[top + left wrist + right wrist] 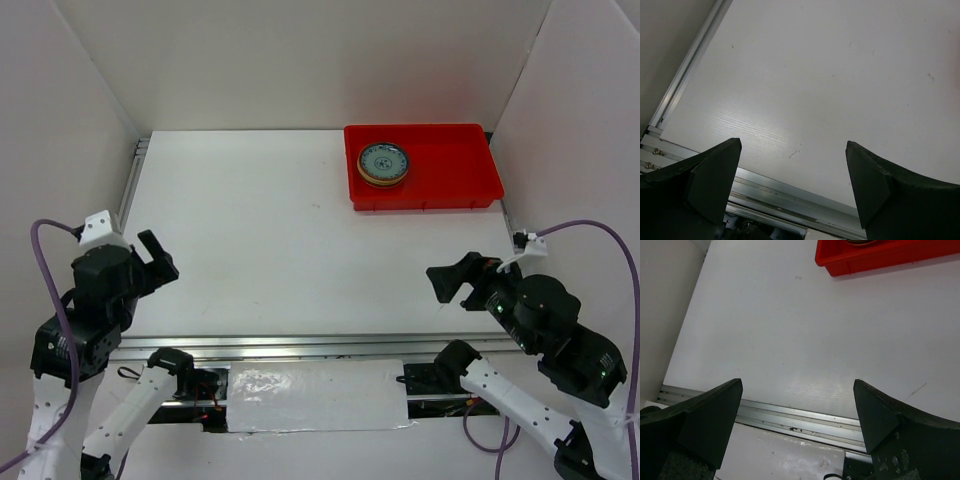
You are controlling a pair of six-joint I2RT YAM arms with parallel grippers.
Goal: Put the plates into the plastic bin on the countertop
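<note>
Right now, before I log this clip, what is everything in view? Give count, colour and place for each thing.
plates: one stack, number hidden; top one grey-blue patterned, with a gold-brown rim below it; left part of the plastic bin
plastic bin: one, bright red, far right corner of the countertop
countertop: one, white, between the walls
rail: silver metal, along the near edge
walls: white, on the left, far and right sides
cables: two, purple, one looping by each arm
left pincer: one, black, open and holding nothing, over the near left edge
right pincer: one, black, open and holding nothing, over the near right edge
</note>
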